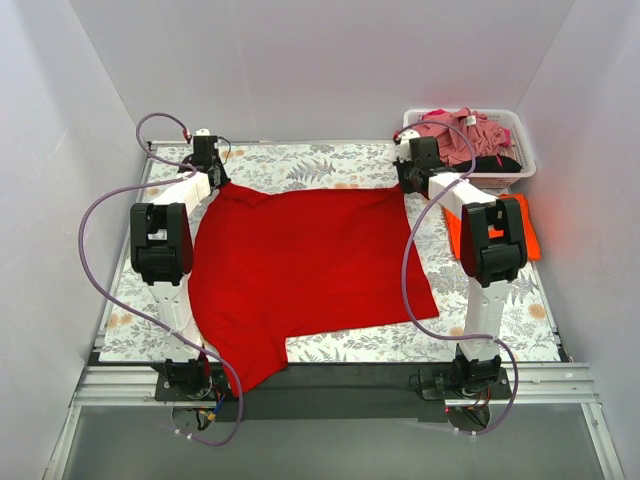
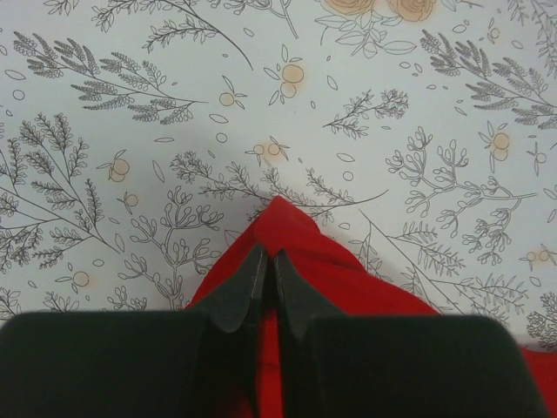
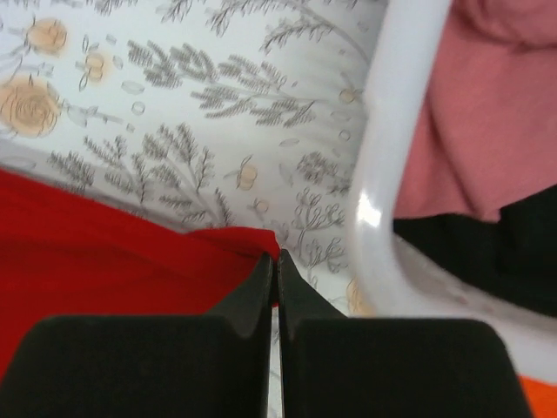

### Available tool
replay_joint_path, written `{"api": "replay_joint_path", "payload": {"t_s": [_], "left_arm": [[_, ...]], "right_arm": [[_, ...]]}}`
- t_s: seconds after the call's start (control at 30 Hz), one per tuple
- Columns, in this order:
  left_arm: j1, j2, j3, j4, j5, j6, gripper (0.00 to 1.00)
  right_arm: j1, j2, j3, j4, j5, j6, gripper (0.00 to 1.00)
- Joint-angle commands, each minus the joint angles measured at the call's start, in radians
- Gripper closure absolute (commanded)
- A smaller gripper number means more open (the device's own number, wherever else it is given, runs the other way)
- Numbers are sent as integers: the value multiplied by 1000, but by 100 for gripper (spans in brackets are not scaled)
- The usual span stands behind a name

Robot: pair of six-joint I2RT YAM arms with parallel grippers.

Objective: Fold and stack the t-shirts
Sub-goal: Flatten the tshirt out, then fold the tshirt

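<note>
Now the red t-shirt (image 1: pixel 300 265) lies spread nearly flat across the middle of the tabletop (image 1: pixel 330 160), on its floral cloth, one sleeve trailing toward the near edge by the left arm's base. The left fingers (image 1: pixel 210 170) sit at the shirt's far left corner. In the left wrist view they (image 2: pixel 252 279) are pressed together on a small peak of red cloth (image 2: pixel 287 228) that rises from the print. The right fingers (image 1: pixel 405 180) are at the far right corner. Seen from the right wrist, they (image 3: pixel 259 287) are also closed narrow, pinching a fold of the red edge (image 3: pixel 218 239) just beside the white basket (image 3: pixel 383 174). That basket (image 1: pixel 520 140) stands at the far right and holds a crumpled pink t-shirt (image 1: pixel 455 130) over a black t-shirt (image 1: pixel 497 162). An orange t-shirt (image 1: pixel 525 235) lies flat on the tabletop near the basket, partly behind the right arm.
</note>
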Motion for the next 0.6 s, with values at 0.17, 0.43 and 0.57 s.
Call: {"api": "replay_joint_path", "payload": {"t_s": [0.17,0.43,0.57], "left_arm": [[6,-90,65,-15,-17,-32,100],[6,-220,47,-68,-57,-58,100],[6,-240,68,-129,-95,-70,100]], "right_arm": [[-37,25,141,73,-87,8,99],[-39,3,123,87,-91,19,99],[-40,-24,109,90,-91,29,99]]}}
